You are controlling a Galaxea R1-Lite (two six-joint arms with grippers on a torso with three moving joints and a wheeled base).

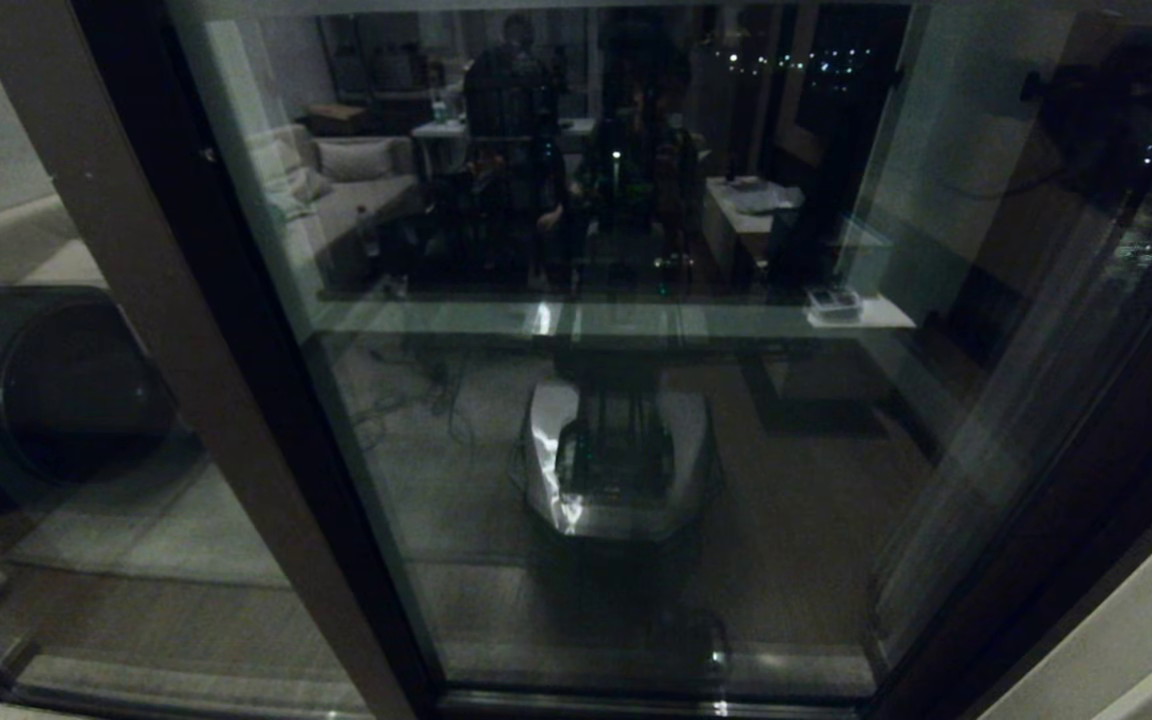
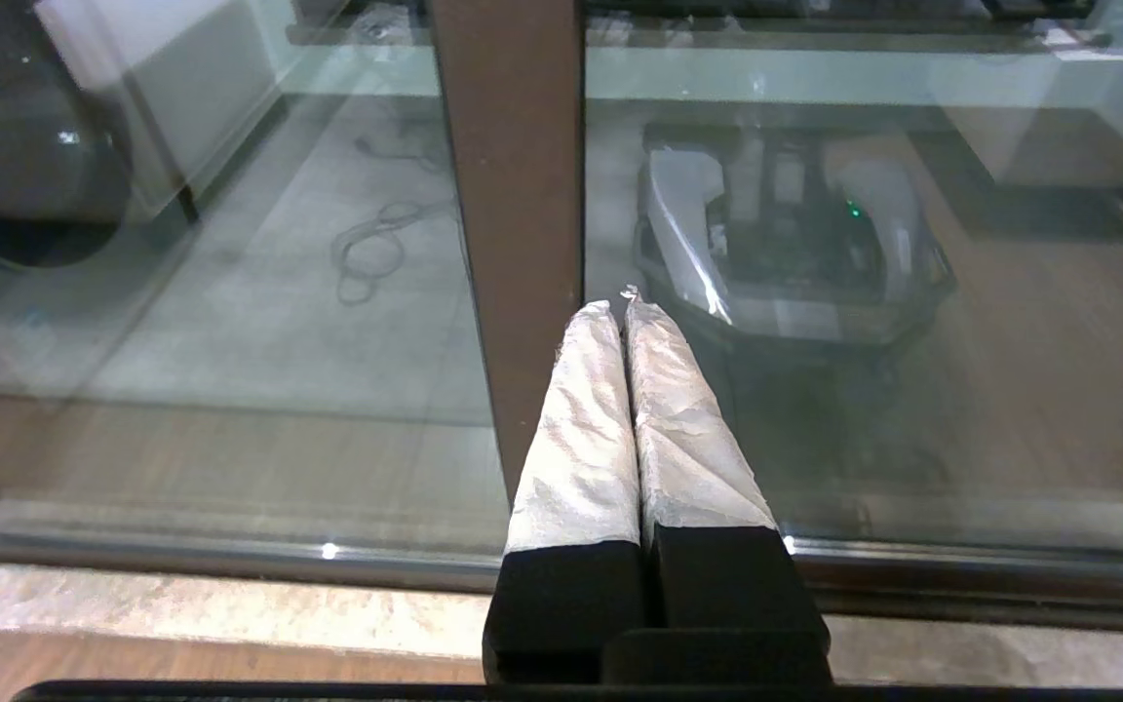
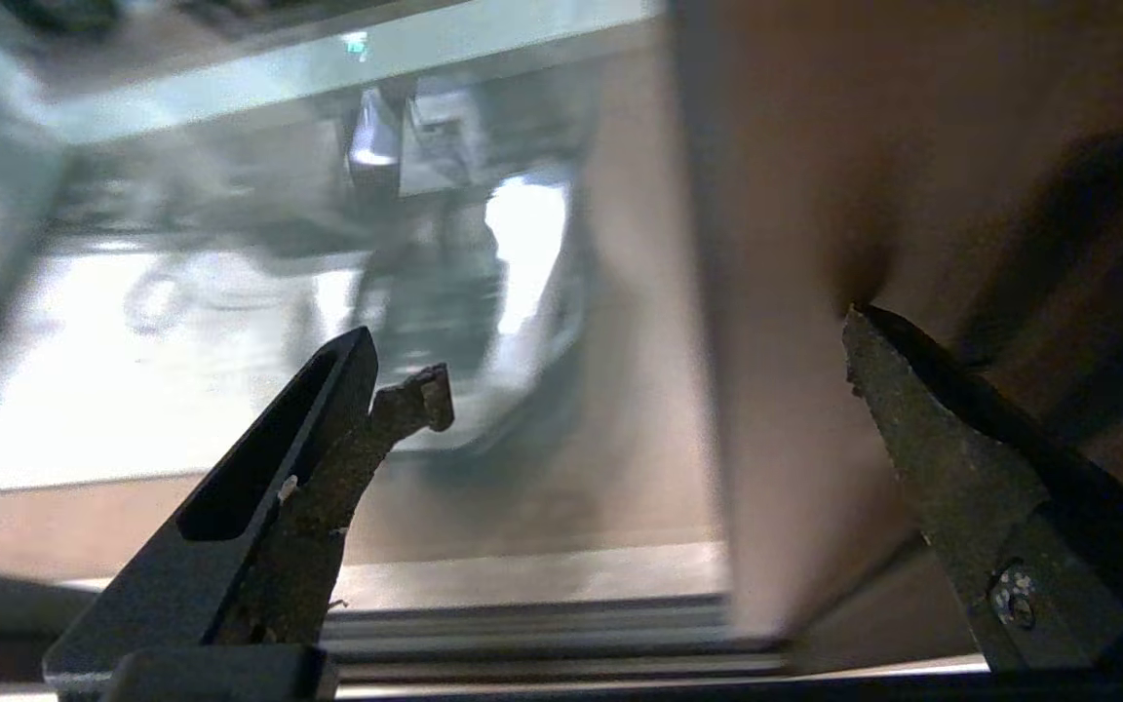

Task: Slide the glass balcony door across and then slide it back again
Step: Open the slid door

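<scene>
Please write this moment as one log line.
left gripper: shut, at door stile | right gripper: open, near brown frame, holding nothing

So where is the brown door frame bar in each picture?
Head view: the brown bar slants down the left side, glass on both sides.
Left wrist view: it stands at centre, right behind the shut left gripper.
Right wrist view: it fills the space between the open right gripper fingers.
Shared landmark: the robot's reflected silver base.
</scene>
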